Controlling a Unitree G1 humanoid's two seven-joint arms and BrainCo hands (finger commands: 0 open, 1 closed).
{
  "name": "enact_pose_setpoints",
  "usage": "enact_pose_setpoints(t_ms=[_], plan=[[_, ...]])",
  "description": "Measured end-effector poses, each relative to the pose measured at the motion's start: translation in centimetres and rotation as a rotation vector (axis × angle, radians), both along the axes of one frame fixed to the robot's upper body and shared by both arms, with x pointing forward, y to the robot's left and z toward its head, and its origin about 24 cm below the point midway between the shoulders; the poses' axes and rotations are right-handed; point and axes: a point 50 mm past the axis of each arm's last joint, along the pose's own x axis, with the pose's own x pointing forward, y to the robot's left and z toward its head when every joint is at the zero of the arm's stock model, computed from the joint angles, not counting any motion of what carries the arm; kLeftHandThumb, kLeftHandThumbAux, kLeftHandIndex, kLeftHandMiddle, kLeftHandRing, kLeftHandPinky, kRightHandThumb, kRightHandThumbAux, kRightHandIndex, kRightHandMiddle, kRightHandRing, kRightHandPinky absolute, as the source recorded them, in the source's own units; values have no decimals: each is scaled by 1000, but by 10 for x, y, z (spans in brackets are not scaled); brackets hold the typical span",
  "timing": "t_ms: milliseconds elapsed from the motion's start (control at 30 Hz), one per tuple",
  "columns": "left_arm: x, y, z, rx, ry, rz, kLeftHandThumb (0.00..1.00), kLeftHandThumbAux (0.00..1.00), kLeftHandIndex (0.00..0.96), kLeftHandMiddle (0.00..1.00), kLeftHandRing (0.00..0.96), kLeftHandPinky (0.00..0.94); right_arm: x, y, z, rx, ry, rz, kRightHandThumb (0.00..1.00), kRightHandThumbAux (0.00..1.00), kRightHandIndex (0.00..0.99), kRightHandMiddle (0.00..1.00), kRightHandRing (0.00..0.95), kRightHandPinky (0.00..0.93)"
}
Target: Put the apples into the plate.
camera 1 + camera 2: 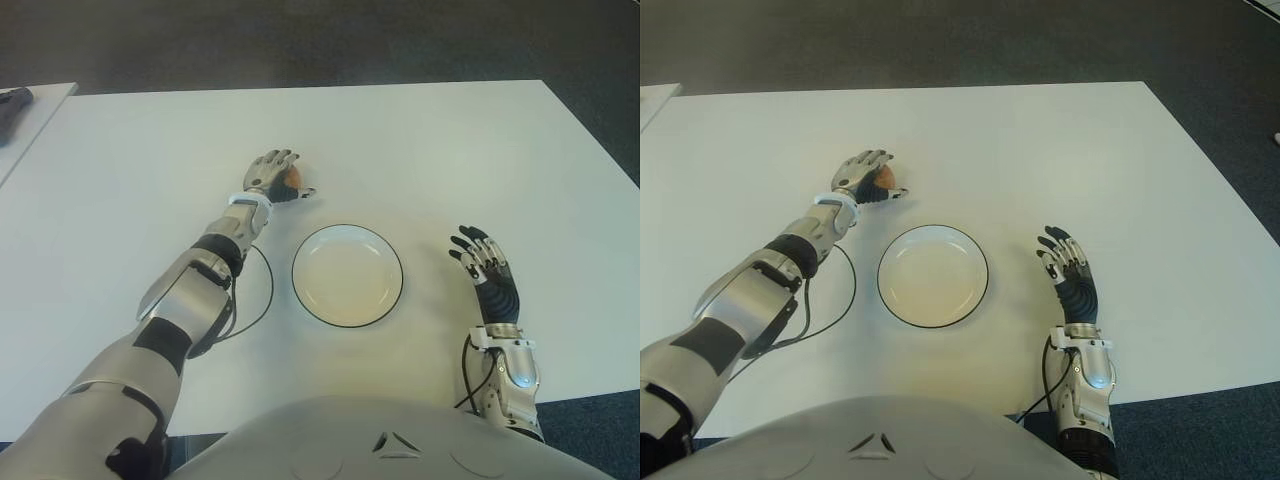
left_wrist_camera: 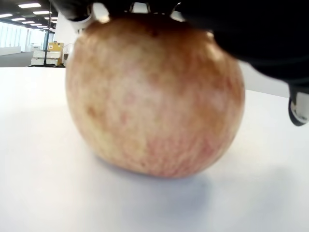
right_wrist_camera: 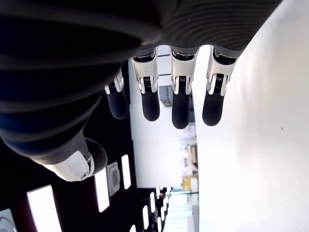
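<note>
One reddish-yellow apple [image 1: 294, 178] sits on the white table [image 1: 450, 150], behind and left of the empty white plate [image 1: 347, 275] with a dark rim. My left hand [image 1: 278, 175] is cupped over the apple. Its palm presses the top, its fingers [image 1: 280, 157] reach past the far side, and its thumb [image 1: 304, 194] lies on the near side. In the left wrist view the apple [image 2: 154, 101] rests on the table and the thumb tip [image 2: 299, 106] stands off its skin. My right hand [image 1: 478, 255] shows right of the plate, fingers spread, holding nothing.
A black cable [image 1: 265, 290] loops on the table between my left forearm and the plate. A dark object [image 1: 12, 100] lies on a second table at the far left. The table's right edge [image 1: 600, 140] borders dark floor.
</note>
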Motion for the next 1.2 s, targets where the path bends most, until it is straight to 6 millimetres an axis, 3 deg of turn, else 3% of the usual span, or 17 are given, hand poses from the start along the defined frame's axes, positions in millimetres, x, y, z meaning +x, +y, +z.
enact_pose_setpoints(t_ms=[100, 267, 367, 667, 733, 867, 1067, 1133, 1200], plan=[[0, 0, -1, 3, -5, 11, 429, 318, 125, 145, 140, 199, 0, -1, 0, 2, -4, 0, 324, 617, 154, 181, 206, 261], [-1, 1, -1, -8, -37, 41, 577, 415, 340, 410, 366, 366, 1, -2, 0, 10, -11, -5, 333, 626, 160, 190, 214, 266], [-1, 4, -2, 3, -63, 61, 749, 586, 371, 479, 474, 434, 0, -3, 1, 11, -13, -8, 334, 632, 163, 196, 219, 273], [-4, 7, -5, 69, -109, 65, 849, 659, 409, 536, 691, 599, -6, -8, 3, 19, -21, -34, 327, 649, 170, 213, 234, 284], [-4, 7, -5, 69, -112, 67, 852, 660, 412, 532, 726, 596, -7, -8, 3, 20, -21, -40, 326, 651, 170, 214, 236, 285], [-5, 7, -5, 60, -111, 69, 856, 663, 412, 524, 752, 478, -8, -9, 3, 22, -24, -50, 324, 654, 170, 215, 240, 290], [-5, 7, -6, 48, -109, 72, 857, 663, 417, 513, 737, 452, -9, -11, 4, 33, -32, -63, 335, 650, 175, 218, 248, 303], [-5, 7, -5, 45, -109, 72, 858, 664, 418, 506, 722, 413, -9, -11, 4, 38, -36, -66, 343, 649, 178, 219, 251, 305], [-5, 7, -5, 40, -109, 71, 905, 655, 423, 504, 605, 381, -9, -12, 4, 45, -40, -69, 349, 650, 180, 220, 253, 307]])
